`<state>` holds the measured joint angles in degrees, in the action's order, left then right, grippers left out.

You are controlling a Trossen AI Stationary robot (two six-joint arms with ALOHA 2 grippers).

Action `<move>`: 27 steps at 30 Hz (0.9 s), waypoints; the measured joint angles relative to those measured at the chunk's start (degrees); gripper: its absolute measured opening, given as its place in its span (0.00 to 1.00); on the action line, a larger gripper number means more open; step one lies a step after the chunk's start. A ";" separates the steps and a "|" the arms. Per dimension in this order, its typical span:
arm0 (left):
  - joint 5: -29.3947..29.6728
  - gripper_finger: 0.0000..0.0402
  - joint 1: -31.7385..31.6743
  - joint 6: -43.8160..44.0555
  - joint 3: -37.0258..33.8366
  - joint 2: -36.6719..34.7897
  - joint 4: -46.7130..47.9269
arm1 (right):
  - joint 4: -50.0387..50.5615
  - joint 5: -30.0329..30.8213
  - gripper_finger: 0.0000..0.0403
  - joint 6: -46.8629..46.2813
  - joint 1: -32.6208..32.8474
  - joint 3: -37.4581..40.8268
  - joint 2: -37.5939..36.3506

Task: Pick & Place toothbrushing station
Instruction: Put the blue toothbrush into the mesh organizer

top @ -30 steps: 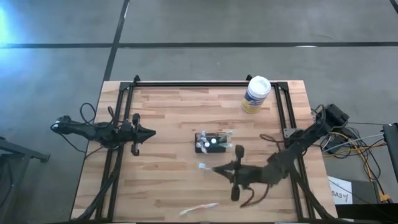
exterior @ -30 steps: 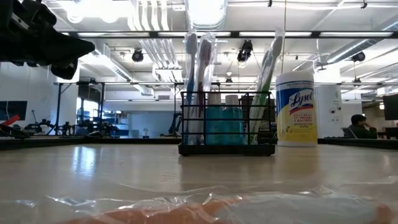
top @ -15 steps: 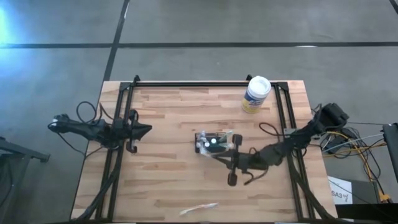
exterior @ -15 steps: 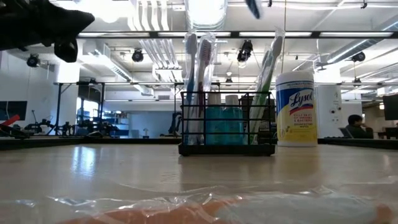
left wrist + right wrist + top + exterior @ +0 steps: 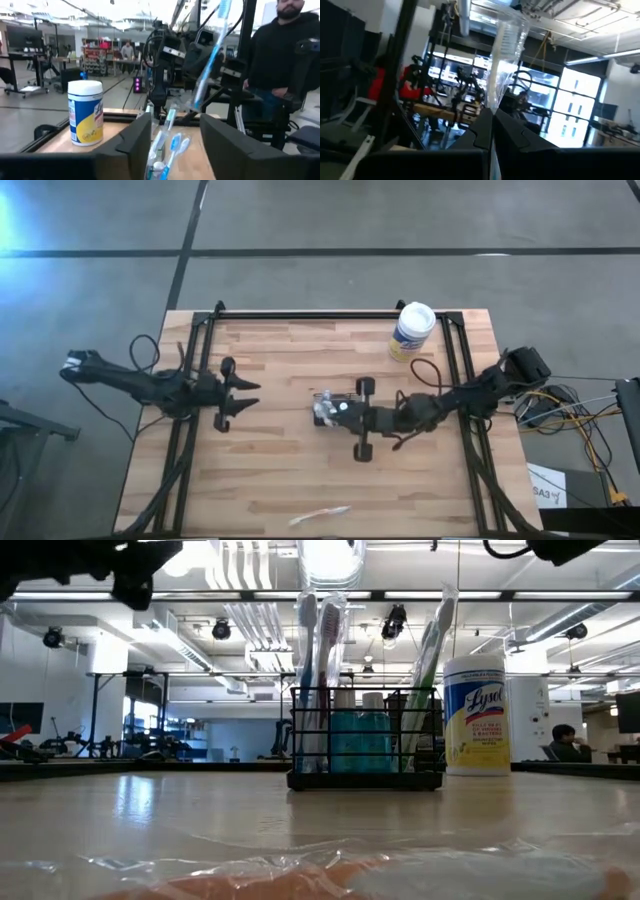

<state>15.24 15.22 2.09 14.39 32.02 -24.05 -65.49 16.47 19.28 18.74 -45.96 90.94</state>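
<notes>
The toothbrushing station, a black wire holder with toothbrushes and teal bottles standing in it, rests on its base at the table's middle. My right gripper is right at it, shut on a toothbrush in a clear wrapper that rises slanted above the station. My left gripper stands open at the table's left, pointing at the station with nothing between its fingers. My right gripper pinches one end of the wrapped toothbrush between its two shut fingers. The brush runs on past the fingertips and stands steeply tilted, lifted clear of the table over the station. Which end of the brush is held, I cannot tell.
A white-lidded, yellow-labelled canister stands at the far right. Another wrapped toothbrush lies by the near edge. Black frame rails run along the table's sides. A person stands beyond the table.
My right gripper has gone from the near middle of the table toward the far edge, up to the station, turning about with the wrapped toothbrush, which now stands steeply instead of lying level. My left gripper has moved slightly toward the station and opened.
</notes>
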 joint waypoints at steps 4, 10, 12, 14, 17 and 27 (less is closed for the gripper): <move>-0.03 0.50 -0.01 0.05 5.21 7.45 -0.10 | 4.83 -1.13 0.02 0.51 -0.08 -2.76 0.00; -0.88 0.53 0.00 0.34 11.79 17.31 0.95 | 12.99 -1.10 0.02 0.87 -0.04 -9.69 0.98; -0.87 0.53 0.00 0.13 14.79 20.24 -0.74 | 13.59 -0.65 0.02 2.05 0.00 -11.31 2.09; -0.90 0.53 0.00 0.06 16.91 22.80 -0.16 | 13.50 -0.58 0.02 3.25 -0.05 -13.25 3.49; -4.22 0.53 0.00 -0.59 19.49 25.68 -0.33 | 12.88 -0.11 0.02 4.81 -0.07 -15.70 5.66; -7.62 0.53 0.27 -3.77 22.08 27.90 -5.48 | 9.09 0.15 0.02 10.28 -0.98 -20.99 11.43</move>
<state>7.62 15.49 -1.68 36.47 59.92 -29.53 -56.40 16.62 29.56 17.76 -66.95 102.37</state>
